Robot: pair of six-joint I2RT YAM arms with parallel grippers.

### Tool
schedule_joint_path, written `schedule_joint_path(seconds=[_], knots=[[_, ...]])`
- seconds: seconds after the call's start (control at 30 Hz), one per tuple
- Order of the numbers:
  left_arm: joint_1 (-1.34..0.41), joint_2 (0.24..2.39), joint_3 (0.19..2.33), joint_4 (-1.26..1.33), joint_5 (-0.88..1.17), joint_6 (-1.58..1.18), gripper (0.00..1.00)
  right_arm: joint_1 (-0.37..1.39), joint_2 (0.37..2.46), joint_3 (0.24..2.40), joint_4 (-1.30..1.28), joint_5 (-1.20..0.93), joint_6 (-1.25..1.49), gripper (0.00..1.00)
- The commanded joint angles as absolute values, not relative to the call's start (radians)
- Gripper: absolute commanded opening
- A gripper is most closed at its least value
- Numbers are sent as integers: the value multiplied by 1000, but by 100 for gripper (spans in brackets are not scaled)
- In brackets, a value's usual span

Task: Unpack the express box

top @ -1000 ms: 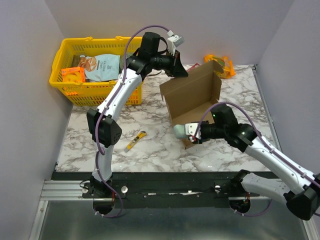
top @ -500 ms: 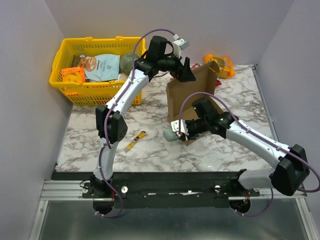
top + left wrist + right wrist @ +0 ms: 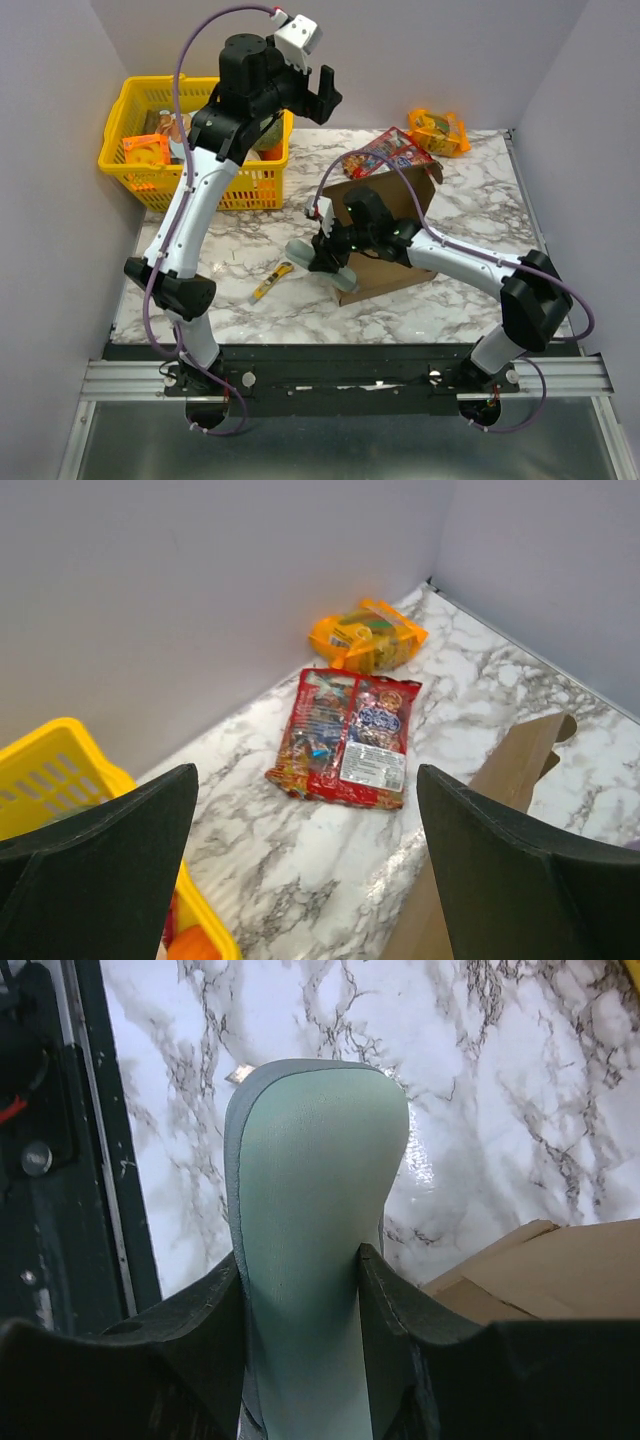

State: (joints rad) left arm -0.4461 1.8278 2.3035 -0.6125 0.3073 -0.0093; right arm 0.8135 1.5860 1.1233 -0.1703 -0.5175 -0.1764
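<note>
The express box (image 3: 392, 232) stands open mid-table, its brown lid up; a corner of it (image 3: 560, 1270) shows in the right wrist view and a flap (image 3: 520, 770) in the left wrist view. My right gripper (image 3: 322, 254) is shut on a pale green insole-shaped pad (image 3: 315, 1190), held low over the table just left of the box; the pad (image 3: 303, 250) sticks out leftward. My left gripper (image 3: 322, 92) is raised high near the basket, open and empty (image 3: 305, 780). A red snack packet (image 3: 385, 155) lies behind the box (image 3: 345, 738).
A yellow basket (image 3: 120, 150) with packets stands at the back left; its rim (image 3: 60, 765) shows in the left wrist view. An orange packet (image 3: 437, 130) lies at the back right (image 3: 368, 635). A yellow utility knife (image 3: 270, 282) lies front left of the box.
The left gripper opened, let go of the box's lid, then rose and swung left. The right gripper carried the green pad leftward, away from the box.
</note>
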Motion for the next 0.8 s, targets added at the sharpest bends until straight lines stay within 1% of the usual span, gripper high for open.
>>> schedule_joint_path(seconds=[0.0, 0.07, 0.2, 0.37, 0.43, 0.47, 0.5, 0.53, 0.57, 0.63, 0.7, 0.77], knots=[[-453, 1772, 2250, -661, 204, 55, 98, 816, 1650, 1230, -133, -521, 54, 48], [-453, 1755, 2240, -669, 209, 58, 98, 811, 1683, 1309, -143, -598, 60, 48], [-453, 1732, 2203, -673, 201, 66, 98, 798, 1735, 1409, -147, -634, 127, 47], [-453, 1703, 2168, -681, 193, 72, 98, 798, 1752, 1427, -130, -650, 178, 42], [-453, 1695, 2148, -686, 189, 80, 98, 798, 1741, 1417, -140, -653, 167, 38], [-453, 1686, 2141, -687, 184, 90, 98, 796, 1732, 1413, -176, -682, 134, 36], [-453, 1681, 2125, -689, 180, 94, 98, 798, 1703, 1413, -210, -704, 13, 31], [-453, 1677, 2118, -689, 170, 98, 99, 796, 1681, 1407, -251, -724, -56, 28], [-453, 1672, 2112, -689, 166, 104, 99, 796, 1660, 1385, -346, -685, -108, 26], [-446, 1669, 2103, -689, 172, 104, 98, 787, 1573, 1339, -434, -606, -260, 19], [-436, 1674, 2108, -689, 202, 94, 99, 758, 1505, 1267, -576, -554, -436, 16], [-430, 1683, 2114, -687, 215, 86, 99, 727, 1398, 1215, -685, -458, -497, 16]])
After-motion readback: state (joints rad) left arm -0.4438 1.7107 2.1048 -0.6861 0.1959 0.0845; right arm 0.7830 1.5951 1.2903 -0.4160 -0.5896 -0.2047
